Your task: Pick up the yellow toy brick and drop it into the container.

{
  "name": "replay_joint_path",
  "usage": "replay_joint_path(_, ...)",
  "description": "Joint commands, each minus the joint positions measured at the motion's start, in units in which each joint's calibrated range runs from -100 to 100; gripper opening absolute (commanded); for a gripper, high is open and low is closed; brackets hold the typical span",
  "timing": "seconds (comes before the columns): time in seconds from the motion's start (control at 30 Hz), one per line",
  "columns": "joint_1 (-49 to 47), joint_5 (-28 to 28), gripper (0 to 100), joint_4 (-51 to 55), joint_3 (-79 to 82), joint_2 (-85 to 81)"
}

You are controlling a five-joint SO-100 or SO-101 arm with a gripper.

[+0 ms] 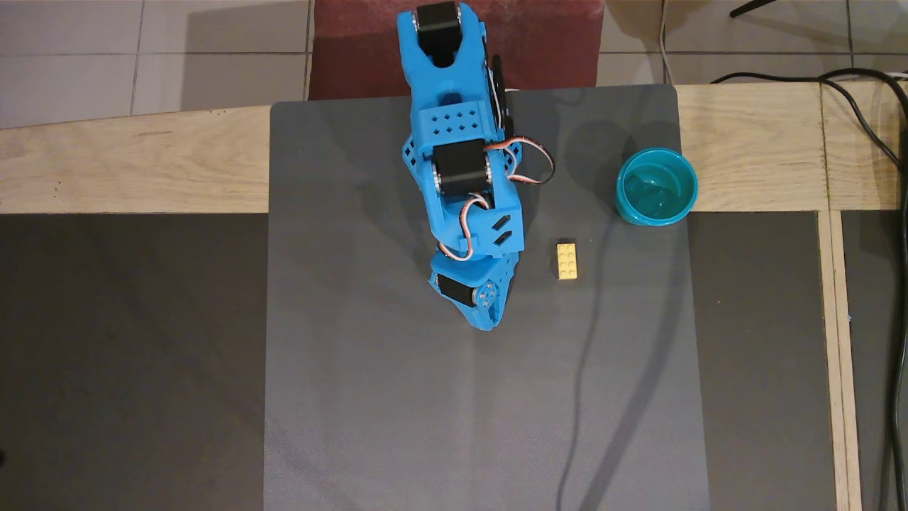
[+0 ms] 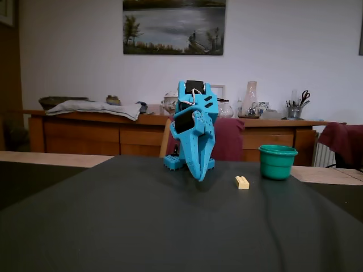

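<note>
On the grey mat (image 1: pixel 397 397), the brick (image 1: pixel 567 260) lies flat, studs up, apart from the gripper (image 1: pixel 486 323) and to its right in the overhead view; in the fixed view the brick (image 2: pixel 242 182) likewise sits right of the gripper (image 2: pixel 201 177). The brick's long axis runs up-down in the overhead view, roughly parallel to the arm's reach. The cup (image 1: pixel 656 186) stands further right and further back, near the mat's edge, well apart from the brick.

The jaws look closed or nearly so, tips pointing down at the mat; nothing is held. The exact gap cannot be told from either view.

Judgement: the coming move calls for a swing right, then opening across the brick's short width.

Materials: the brick is hard yellow plastic, a 2 x 4 stud block, with flat sides that should grip well. The cup is smooth teal plastic, round, open-topped, seemingly empty. The mat is matte with a fine weave. The arm is blue printed plastic with black servos.
</note>
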Motion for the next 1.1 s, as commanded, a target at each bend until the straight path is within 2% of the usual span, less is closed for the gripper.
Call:
replay_joint_path(0.0, 0.21, -0.21, 0, 0.20, 0.18, -0.26)
replay_joint_path(0.37, 0.13, 0.05, 0, 0.03, 0.18, -0.26)
replay_joint_path(0.53, 0.05, 0.78, 0, -3.53, 0.09, -0.26)
replay_joint_path(0.67, 0.05, 5.54, 0, -5.84, 0.09, -0.26)
replay_joint_path(0.77, 0.21, 6.11, 0, -5.84, -0.09, -0.26)
replay_joint_path(1.0, 0.05, 19.13, 0, -8.06, -0.81, -0.26)
replay_joint_path(1.07, 0.05, 19.60, 0, -8.33, -0.81, -0.26)
